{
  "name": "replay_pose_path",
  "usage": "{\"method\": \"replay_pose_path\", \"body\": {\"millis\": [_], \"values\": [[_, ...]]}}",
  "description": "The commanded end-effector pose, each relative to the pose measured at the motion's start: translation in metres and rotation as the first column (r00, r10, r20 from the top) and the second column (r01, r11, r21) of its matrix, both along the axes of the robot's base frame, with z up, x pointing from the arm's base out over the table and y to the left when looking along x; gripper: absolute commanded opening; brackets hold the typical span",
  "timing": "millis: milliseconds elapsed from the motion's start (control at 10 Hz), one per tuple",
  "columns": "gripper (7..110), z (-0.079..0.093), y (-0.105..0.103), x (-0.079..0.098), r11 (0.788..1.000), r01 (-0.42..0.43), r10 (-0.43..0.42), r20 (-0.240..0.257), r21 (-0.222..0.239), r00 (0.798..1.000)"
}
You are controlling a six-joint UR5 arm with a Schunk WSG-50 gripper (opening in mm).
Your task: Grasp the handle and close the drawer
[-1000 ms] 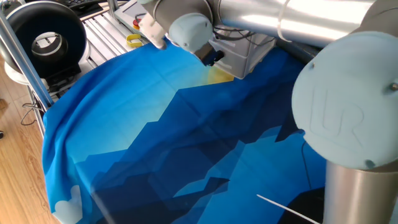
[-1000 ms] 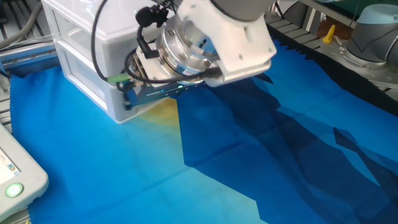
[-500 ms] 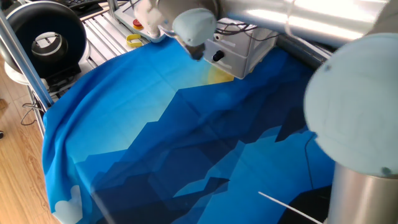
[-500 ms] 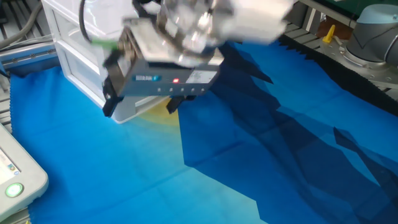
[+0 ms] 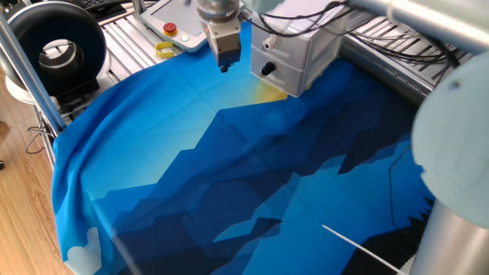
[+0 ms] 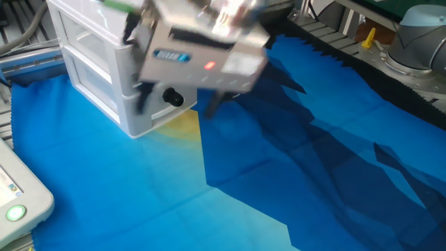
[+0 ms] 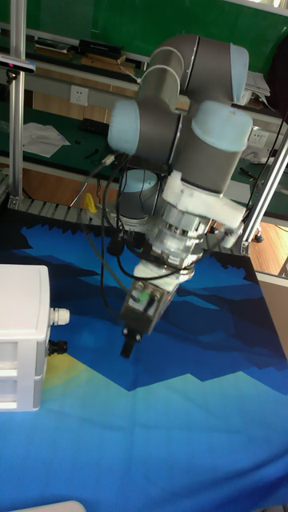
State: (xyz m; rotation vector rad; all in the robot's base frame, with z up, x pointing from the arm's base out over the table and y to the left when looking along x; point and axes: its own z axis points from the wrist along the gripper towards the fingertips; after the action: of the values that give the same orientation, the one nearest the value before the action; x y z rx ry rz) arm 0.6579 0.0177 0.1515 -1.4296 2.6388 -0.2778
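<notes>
One fixed view: drawer (image 5: 276,70) flush in the cabinet (image 5: 302,46), handle (image 5: 267,69) free — closing looks done; gripper (image 5: 225,67) apart, above the blue cloth (image 5: 229,176). Other fixed view: gripper blurred, beside the handle (image 6: 171,97); jaw state cannot be told. Tall fixed view: gripper (image 7: 128,349) well clear, holding nothing; workbench, green wall behind.

Green wall (image 7: 96,24), wooden floor (image 5: 23,198), aluminium framing (image 7: 16,96).

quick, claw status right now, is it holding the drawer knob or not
Claw: holding nothing, hanging clear of the black knob; fingers look close together, but open or closed cannot be told.
</notes>
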Motion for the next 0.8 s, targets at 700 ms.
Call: {"method": "replay_pose_path", "body": {"millis": [700], "values": [[7, 0.065, 0.078, -0.118, 0.431, 0.861, -0.761, -0.404, 0.268, 0.507]]}}
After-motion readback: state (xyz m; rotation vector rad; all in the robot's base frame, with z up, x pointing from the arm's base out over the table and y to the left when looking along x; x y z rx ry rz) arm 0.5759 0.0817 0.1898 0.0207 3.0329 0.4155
